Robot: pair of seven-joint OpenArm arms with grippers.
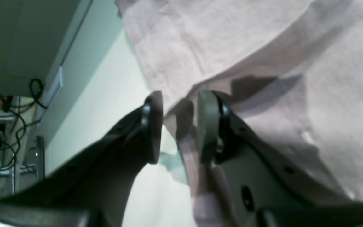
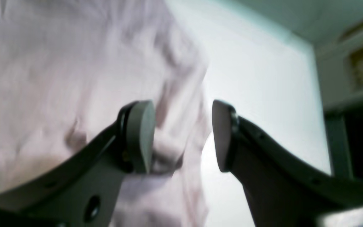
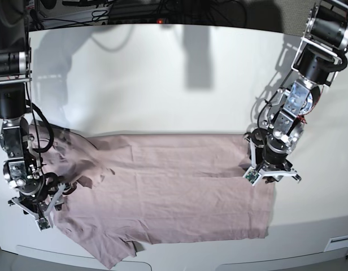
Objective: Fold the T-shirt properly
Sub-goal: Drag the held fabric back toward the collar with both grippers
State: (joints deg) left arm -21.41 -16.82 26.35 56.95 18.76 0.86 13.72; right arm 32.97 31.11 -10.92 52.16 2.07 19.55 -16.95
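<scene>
Left claw point(image 1: 178, 126) is open at the T-shirt point(image 3: 168, 192) hem at frame right; right claw point(image 2: 183, 135), jaws apart, should grip its edge before both lift evenly.

Base view is bright and even, lit from overhead, with mild glare on the white bench point(image 3: 162, 73) and my arm shadows falling far-side. Its edges bow with wide-angle distortion. Both wrist views are soft. Right wrist is motion-blurred across the T-shirt point(image 2: 58, 63), with a greenish tint.
</scene>
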